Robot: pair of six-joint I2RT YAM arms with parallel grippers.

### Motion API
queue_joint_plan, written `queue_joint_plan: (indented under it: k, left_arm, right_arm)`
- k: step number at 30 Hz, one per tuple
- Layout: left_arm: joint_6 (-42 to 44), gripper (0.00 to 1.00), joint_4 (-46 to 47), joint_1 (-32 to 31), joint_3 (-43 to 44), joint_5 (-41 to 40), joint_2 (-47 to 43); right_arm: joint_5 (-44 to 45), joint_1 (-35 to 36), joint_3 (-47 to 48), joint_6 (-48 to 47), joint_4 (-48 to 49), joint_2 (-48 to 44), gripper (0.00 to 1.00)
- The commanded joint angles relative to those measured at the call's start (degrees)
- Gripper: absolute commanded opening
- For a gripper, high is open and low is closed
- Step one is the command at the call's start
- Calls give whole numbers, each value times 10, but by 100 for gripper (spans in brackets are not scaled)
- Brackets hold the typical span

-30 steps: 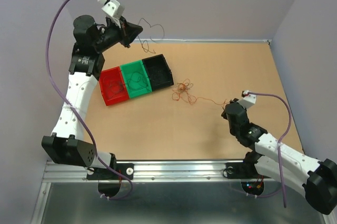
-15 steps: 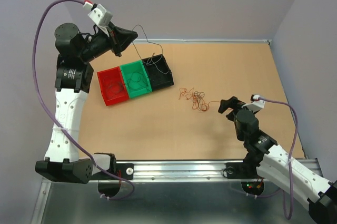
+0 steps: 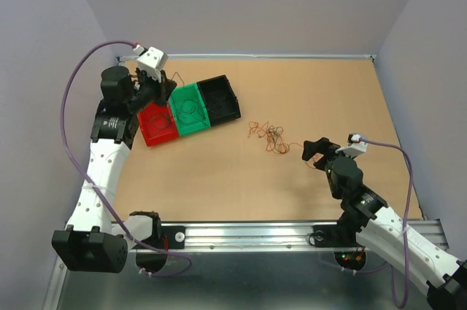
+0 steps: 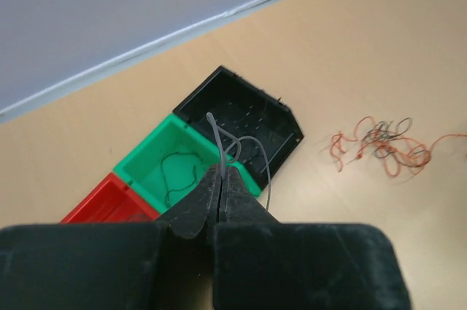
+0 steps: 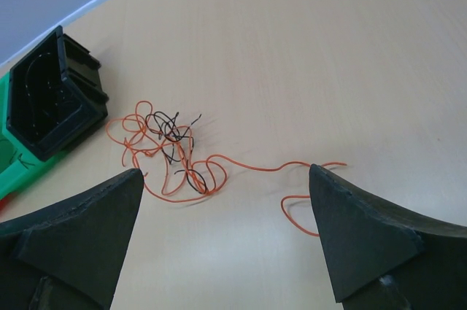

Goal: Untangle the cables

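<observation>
The left gripper (image 4: 219,182), clamped on a single wire (image 4: 244,144) above the far-left trays (image 4: 149,168), probably needed to release it next (right gripper (image 5: 225,173) stood open near the tangle (image 5: 171,146)).

On the tan table (image 3: 321,91) lie a red bin (image 3: 155,124), green bin (image 3: 189,110), black bin (image 3: 220,98) and tangled cables (image 3: 268,135).

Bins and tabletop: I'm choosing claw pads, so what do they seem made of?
Red rectangular bin, green rectangular bin, black rectangular bin: likely moulded hard plastic, semi-matte; thin uniform walls, notched rims. Tan tabletop: matte board, perhaps fibreboard or cork; evenly flat tan, no gloss.
</observation>
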Motion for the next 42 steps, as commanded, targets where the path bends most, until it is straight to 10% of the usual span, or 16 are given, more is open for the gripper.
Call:
queue_joint_plan:
  k: [1,42]
  left_arm:
    - [50,0,37,13,-44,-60,-28]
    - [122,0,164,132,-118,-202,168]
  right_arm:
    - [-11,-1,-15,-8,28,-7,100]
    - [-23,-1,-23,-9,38,-3,100]
